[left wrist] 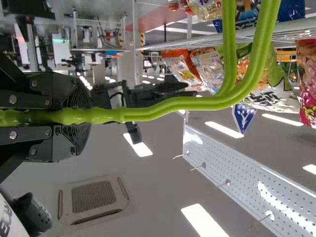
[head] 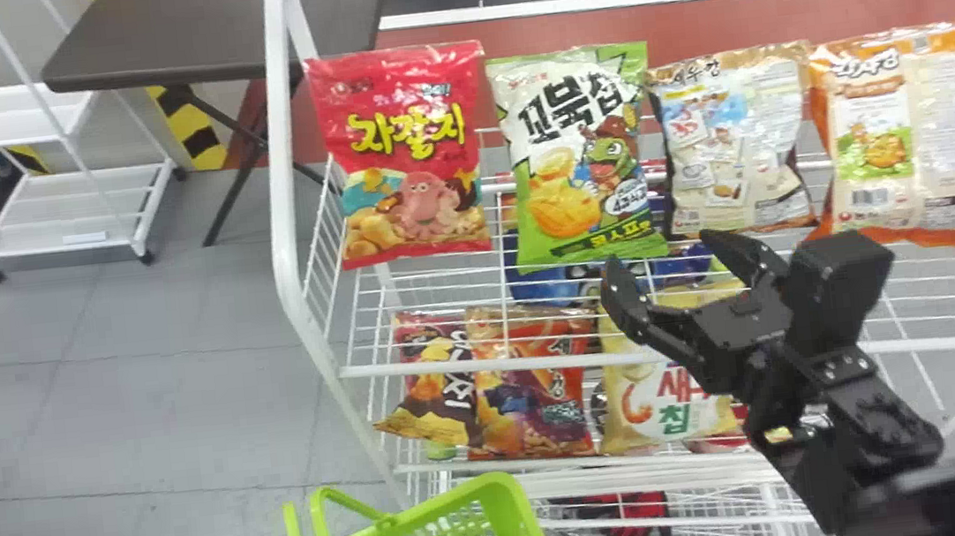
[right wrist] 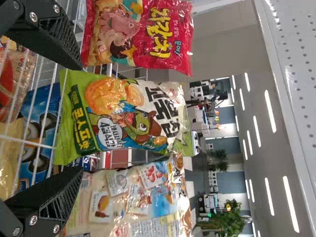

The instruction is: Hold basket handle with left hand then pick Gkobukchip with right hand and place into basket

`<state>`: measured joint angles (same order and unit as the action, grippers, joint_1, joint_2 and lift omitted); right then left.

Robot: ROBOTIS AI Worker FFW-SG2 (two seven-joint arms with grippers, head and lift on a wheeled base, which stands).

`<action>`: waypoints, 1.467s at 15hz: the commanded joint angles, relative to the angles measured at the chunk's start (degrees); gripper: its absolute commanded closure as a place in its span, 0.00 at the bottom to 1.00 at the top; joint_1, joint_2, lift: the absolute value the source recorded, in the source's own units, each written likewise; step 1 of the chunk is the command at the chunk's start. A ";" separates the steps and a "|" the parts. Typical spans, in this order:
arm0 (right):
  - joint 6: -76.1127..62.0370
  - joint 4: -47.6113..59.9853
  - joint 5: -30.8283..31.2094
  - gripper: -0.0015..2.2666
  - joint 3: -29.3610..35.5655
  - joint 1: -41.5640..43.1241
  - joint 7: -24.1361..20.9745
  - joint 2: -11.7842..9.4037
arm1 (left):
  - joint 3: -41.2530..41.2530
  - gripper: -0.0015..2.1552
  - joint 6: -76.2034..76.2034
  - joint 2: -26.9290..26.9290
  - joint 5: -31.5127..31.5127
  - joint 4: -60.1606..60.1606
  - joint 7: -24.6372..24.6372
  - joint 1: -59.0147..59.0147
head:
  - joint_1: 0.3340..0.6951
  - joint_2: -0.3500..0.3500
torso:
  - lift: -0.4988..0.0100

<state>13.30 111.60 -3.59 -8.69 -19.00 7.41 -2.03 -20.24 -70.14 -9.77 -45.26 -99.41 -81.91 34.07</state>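
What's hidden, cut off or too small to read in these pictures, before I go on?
Basket's near end: head view, cut off by the bottom edge.
Much of the blue bag: head view, behind the green bag.
Part of the yellow bag: head view, behind the right claw.
Green bag's smallest print: right wrist view, too small.

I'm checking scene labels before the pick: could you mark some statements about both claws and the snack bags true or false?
The left claw is shut on the green handle of the basket. True.
The Gkobukchip bag lies in the basket. False: it is up on the white wire rack.
The right claw is open. True.
The red octopus snack bag is right of the Gkobukchip bag in the head view. False: it is left of it.
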 commanded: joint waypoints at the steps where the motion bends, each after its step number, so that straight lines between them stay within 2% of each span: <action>1: 4.59 -2.88 0.69 0.04 -3.36 5.91 -2.32 0.00 | 0.03 1.00 -0.48 -0.16 0.00 0.01 -0.01 -0.06 | 1.00 0.61 | 0.98; 4: 9.16 -6.48 1.39 0.04 -6.17 12.15 -5.65 0.00 | -0.15 1.00 -1.01 -0.42 0.00 0.01 -0.01 0.03 | 1.00 0.68 | 0.98; 9: 13.38 -14.66 1.57 0.04 -8.80 21.64 -8.12 0.62 | -0.24 1.00 -1.19 -0.60 0.00 0.09 -0.01 0.03 | 1.00 0.72 | 0.98; 15: 13.56 -28.37 1.66 0.04 -12.06 31.48 -9.08 2.08 | -0.33 1.00 -1.36 -0.86 -0.09 0.09 0.26 -0.06 | 1.00 0.74 | 0.98; 20: 12.68 -33.64 3.68 0.03 -13.11 35.17 -12.86 2.08 | -0.85 1.00 -1.36 -1.12 -0.09 0.18 0.17 -0.06 | 1.00 0.75 | 0.98; 21: 13.91 -33.90 4.03 0.11 -13.11 35.61 -12.86 2.08 | -0.85 1.00 -1.36 -1.21 -0.09 0.18 0.26 -0.06 | 1.00 0.74 | 0.98; 22: 16.55 -33.90 3.94 0.39 -13.02 35.61 -12.86 2.08 | -0.85 1.00 -1.36 -1.21 -0.09 0.36 0.26 -0.06 | 1.00 0.74 | 0.98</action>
<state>27.16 78.01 0.23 -21.76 16.29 -5.45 0.00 -21.07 -71.51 -10.94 -45.35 -99.21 -81.66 34.01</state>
